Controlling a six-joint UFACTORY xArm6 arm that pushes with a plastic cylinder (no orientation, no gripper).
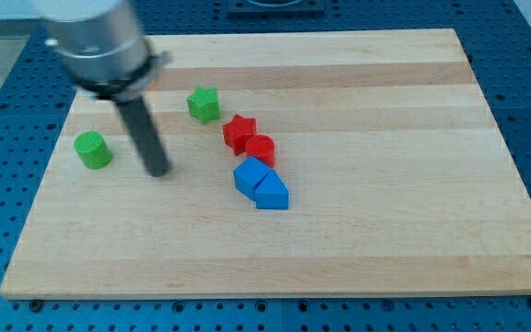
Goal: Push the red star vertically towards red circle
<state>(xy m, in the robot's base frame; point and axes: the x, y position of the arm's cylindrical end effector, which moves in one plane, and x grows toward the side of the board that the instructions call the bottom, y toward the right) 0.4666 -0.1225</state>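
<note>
1. My tool is a plain dark rod with no jaws, so it neither opens nor closes and has hold of nothing; my tip [158, 171] rests on the table [385, 267] in the left-centre of the frame
2. The red star [239, 132] lies near the centre of the frame, to the right of my tip and slightly higher in the view, well apart from it
3. The red circle [261, 149] sits touching or just beside the red star at its lower right; I cannot tell whether a gap remains
4. The governing relation: the circle lies below and right of the star, while my tip stands on the star's left and lower side. In my judgement, a downward push calls for the tip to be brought round to the star's upper edge first
5. Nearby items: green star [204, 103] at upper left of the red star, green cylinder [92, 149] left of my tip, two blue blocks [261, 184] just below the red circle
</note>
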